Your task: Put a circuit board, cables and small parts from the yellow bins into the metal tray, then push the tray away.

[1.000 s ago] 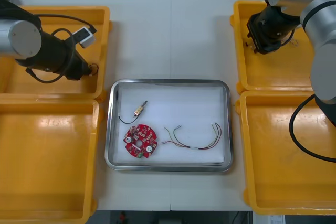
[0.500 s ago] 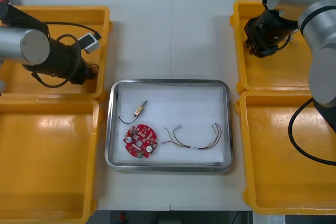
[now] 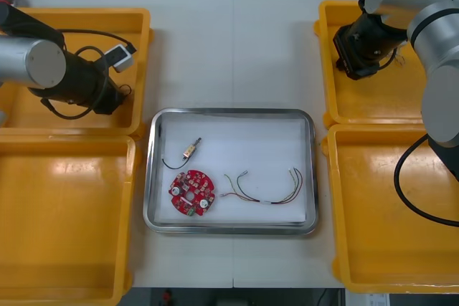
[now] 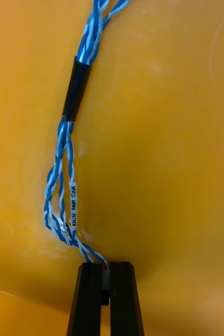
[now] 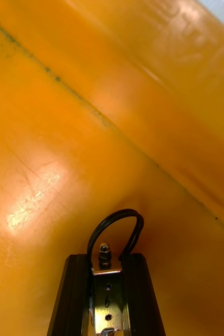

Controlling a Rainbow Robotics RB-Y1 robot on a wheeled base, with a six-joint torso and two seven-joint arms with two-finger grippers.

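Now my right gripper pinches the blue-and-white cable by its tip, so it should trail freely; my left gripper clamps a small metal part, bound for the tray.

Silver rounded arm links meet black wrists looped with black cables; the right hand has flat black fingers.

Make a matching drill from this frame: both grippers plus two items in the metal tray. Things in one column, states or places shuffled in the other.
Things
1. left gripper
2. right gripper
3. round red circuit board
4. red and yellow cable

States or places
A. shut on the twisted blue and white cable
B. left part of the shiny metal tray
C. shut on a small metal part with a black cable
D. right part of the tray

Pairs: 1-C, 2-A, 3-B, 4-D
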